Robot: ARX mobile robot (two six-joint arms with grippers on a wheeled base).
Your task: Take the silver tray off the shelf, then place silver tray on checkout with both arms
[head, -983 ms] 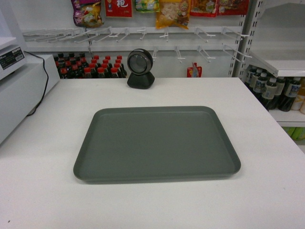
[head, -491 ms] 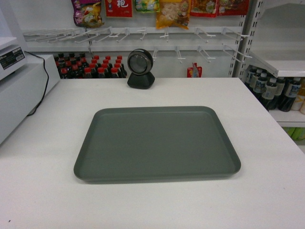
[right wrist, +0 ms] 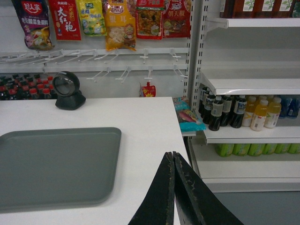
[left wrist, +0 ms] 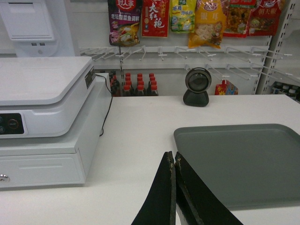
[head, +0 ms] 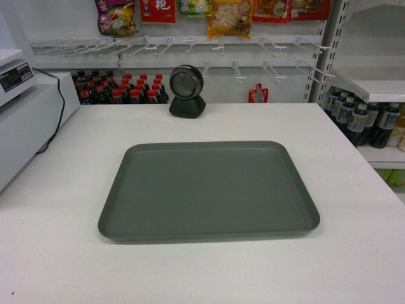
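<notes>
Looking from the head camera, the silver tray (head: pixel 209 190) lies flat near the middle of the checkout (head: pixel 354 253), with bare white counter on all its sides, and no arm or gripper appears in this view. A round black scanner (head: pixel 186 90) stands behind the tray, well apart from it. In the left wrist view, the left gripper (left wrist: pixel 174 161) has its two black fingers pressed together with nothing between them; it hangs over the counter just beside the near left corner of the tray, not touching it. A white cash register (left wrist: pixel 44 101) sits to its left. In the right wrist view, the right gripper (right wrist: pixel 173 157) is also clenched on nothing, above the counter edge to the right of the tray and apart from it, and the shelf (right wrist: pixel 251 85) with bottles is further to the right. I judge that the placing step is finished, since the tray rests on the checkout and both grippers are free. The next move probably calls only for keeping the arms clear.
</notes>
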